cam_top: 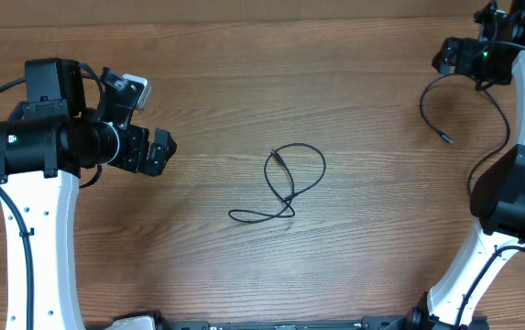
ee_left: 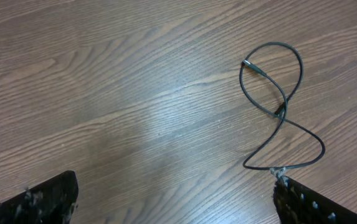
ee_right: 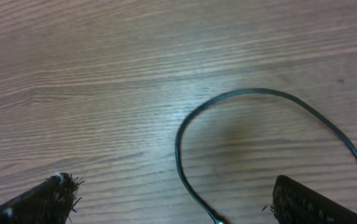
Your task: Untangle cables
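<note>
The left gripper (cam_top: pixel 161 152) at nine o'clock and the right gripper (ee_right: pixel 175 205) at two o'clock both stand wide apart, empty. On the brown wood-grain bench (cam_top: pixel 244 82), one thin black looped cord (cam_top: pixel 288 200) lies at centre; a second thin black cord (ee_right: pixel 253 91) curves beneath the right gripper. Light, limp, probably slippery: I'd pinch near a small plug tip (ee_left: pixel 248 63).

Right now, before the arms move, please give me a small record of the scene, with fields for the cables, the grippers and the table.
surface: brown wood-grain table
looped cable: thin black cord, crossing itself, mid-table
curved cable: thin black cord with small plug tip, far right, apart from looped cable
left gripper: open, empty, left of looped cable
right gripper: open, empty, over curved cable
</note>
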Controlling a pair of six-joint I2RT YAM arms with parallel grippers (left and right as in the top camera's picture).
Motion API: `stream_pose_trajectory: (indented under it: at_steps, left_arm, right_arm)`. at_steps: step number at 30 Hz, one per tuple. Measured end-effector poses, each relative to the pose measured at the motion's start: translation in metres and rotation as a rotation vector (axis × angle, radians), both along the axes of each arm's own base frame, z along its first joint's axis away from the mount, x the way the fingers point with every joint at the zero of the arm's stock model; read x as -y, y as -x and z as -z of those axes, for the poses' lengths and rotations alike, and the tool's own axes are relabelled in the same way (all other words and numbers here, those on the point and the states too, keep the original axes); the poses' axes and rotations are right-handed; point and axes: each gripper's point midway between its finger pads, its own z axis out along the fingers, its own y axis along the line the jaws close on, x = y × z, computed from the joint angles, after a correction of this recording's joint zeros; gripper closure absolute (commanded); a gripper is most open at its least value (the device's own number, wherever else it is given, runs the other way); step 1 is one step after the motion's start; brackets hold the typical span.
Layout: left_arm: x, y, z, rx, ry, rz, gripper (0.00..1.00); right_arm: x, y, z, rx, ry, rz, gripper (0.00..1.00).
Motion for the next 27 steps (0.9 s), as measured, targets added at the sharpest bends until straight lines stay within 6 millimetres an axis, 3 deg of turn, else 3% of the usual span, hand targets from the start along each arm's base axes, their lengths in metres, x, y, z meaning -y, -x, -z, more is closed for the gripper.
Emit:
stream_pose_trajectory:
  at_steps: [6,15,22,27]
  left_arm:
    - [0.0,0.0,0.0,0.0,0.0,0.0,0.0]
    - [0.0,0.0,0.0,0.0,0.0,0.0,0.0]
    - [0.0,0.0,0.0,0.0,0.0,0.0,0.0]
    - [0.0,0.0,0.0,0.0,0.0,0.0,0.01]
  right_arm:
    - [-0.012,-0.011,0.005,0.023,-0.003,-0.02,0.0]
    - [-0.026,-0.019,0.063,-0.041,-0.09,-0.001,0.0]
    - [-0.026,-0.023,0.075,-0.049,-0.107,0.015,0.01]
    - [-0.026,-0.024,0.104,-0.087,-0.125,0.035,0.15]
